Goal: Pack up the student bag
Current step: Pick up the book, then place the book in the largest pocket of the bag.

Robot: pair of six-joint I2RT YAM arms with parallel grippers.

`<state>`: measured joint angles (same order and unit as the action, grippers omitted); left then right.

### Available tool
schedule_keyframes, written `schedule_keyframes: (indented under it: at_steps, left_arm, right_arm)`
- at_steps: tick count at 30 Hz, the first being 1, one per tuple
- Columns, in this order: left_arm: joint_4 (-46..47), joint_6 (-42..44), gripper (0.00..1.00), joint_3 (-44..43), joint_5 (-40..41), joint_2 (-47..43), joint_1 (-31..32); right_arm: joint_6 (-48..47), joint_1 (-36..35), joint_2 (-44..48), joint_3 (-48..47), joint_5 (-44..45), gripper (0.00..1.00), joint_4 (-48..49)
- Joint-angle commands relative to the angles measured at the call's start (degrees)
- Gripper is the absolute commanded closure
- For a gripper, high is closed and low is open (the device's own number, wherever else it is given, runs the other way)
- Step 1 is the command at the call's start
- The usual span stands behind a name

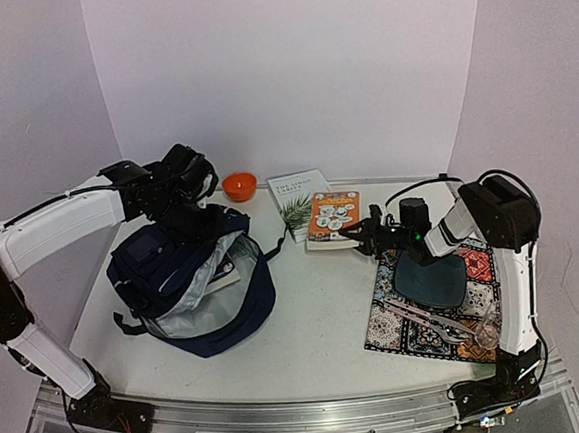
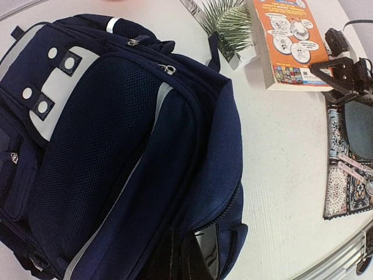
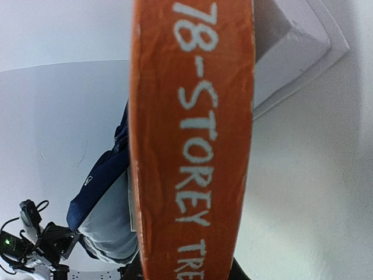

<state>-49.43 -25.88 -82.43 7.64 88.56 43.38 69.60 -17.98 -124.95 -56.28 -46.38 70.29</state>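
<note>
Right claw (image 1: 365, 237) set about the spine of the orange book (image 1: 333, 216); no telling whether pinched firm. Left claw (image 1: 187, 216) clamped shut on the back rim of the bag (image 1: 190, 285), mouth held agape, bag lying at the left of the bench (image 1: 318, 325), well apart from the book. Squeeze fully on the spine before lifting. Raise clear of the white book (image 1: 295, 189) beside it, carry leftward, tilt spine-down, lower into the grey lining without snagging the rim.
</note>
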Motion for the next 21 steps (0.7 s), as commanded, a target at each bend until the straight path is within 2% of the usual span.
schedule_keyframes:
  at_steps: [1, 10, 21]
  left_arm:
    - [3.1, 2.2, 1.0, -5.3, 3.0, 0.2, -0.8]
    - [2.9, 6.5, 1.0, -10.1, 3.3, 1.2, -0.9]
    - [1.5, 11.2, 1.0, -17.1, 4.3, 2.8, -1.0]
  right_arm:
    - [2.0, -0.1, 7.9, 3.1, -3.5, 0.99, 9.4]
    - [3.7, -3.0, 18.6, 6.4, -5.8, 1.0, 9.4]
    - [7.4, -15.7, 20.3, 4.5, -5.8, 1.0, 8.3]
